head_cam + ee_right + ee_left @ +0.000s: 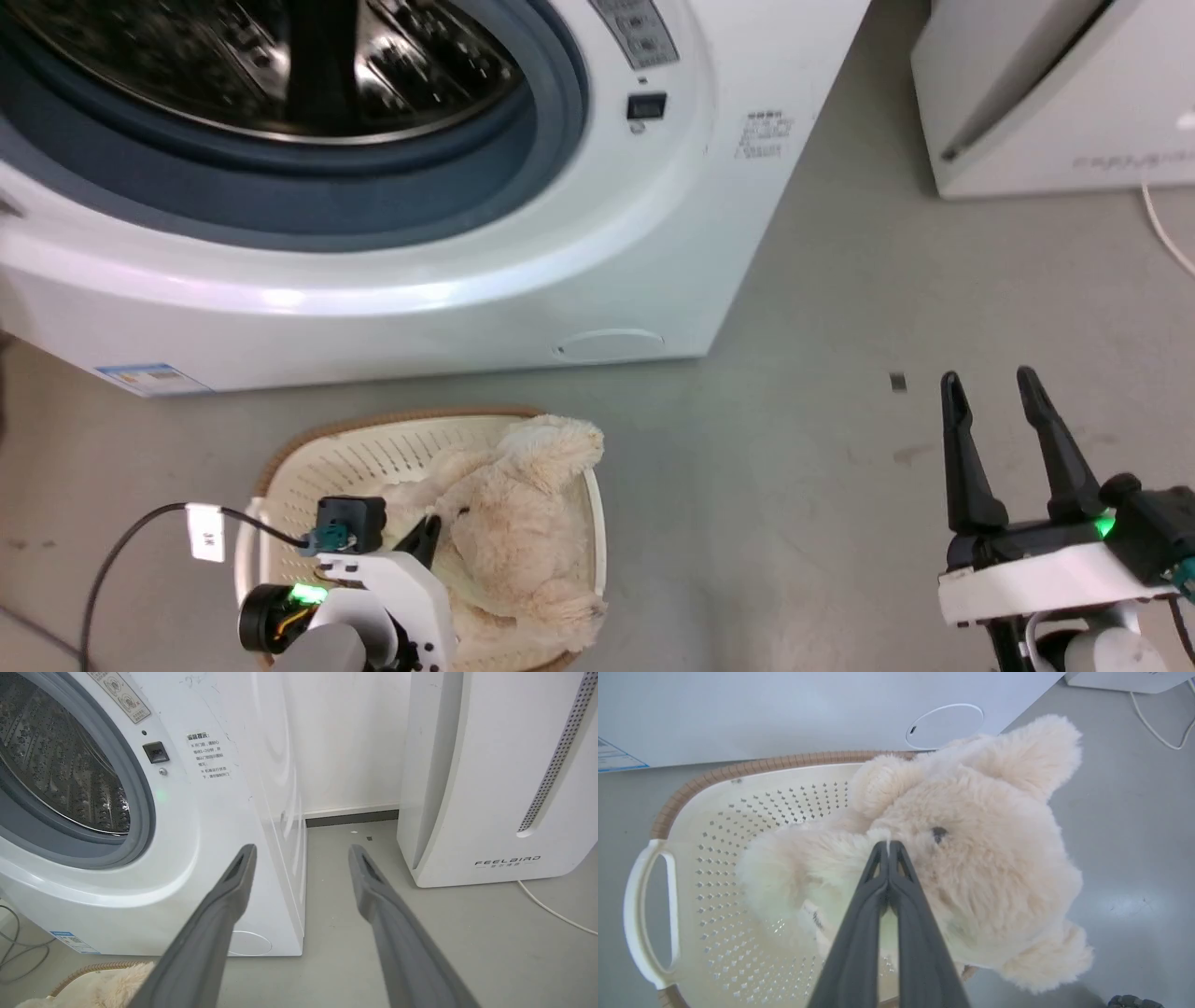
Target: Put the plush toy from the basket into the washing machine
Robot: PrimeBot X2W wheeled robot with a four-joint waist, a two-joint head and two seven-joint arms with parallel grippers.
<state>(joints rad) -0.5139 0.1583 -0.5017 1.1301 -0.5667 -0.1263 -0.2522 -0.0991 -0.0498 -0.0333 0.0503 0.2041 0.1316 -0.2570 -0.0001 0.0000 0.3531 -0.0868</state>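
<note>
"FEELBIRD" is legible on the white boxy appliance (pixel 504 788) at the right wrist view's right, but blurred in the head view. The left gripper (pixel 888 848) pinches the fluffy cream plush toy (pixel 980 868), which lies in the cream perforated plastic basket (pixel 738 826). The right gripper (pixel 302 851) is spread.

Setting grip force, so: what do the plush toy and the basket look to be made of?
The plush toy: soft, long-pile cream fabric, going by its fuzzy outline; probably stuffed. The basket: stiff-looking matte cream plastic, with punched holes and a moulded handle; its brown rim looks woven but may be moulded plastic.
</note>
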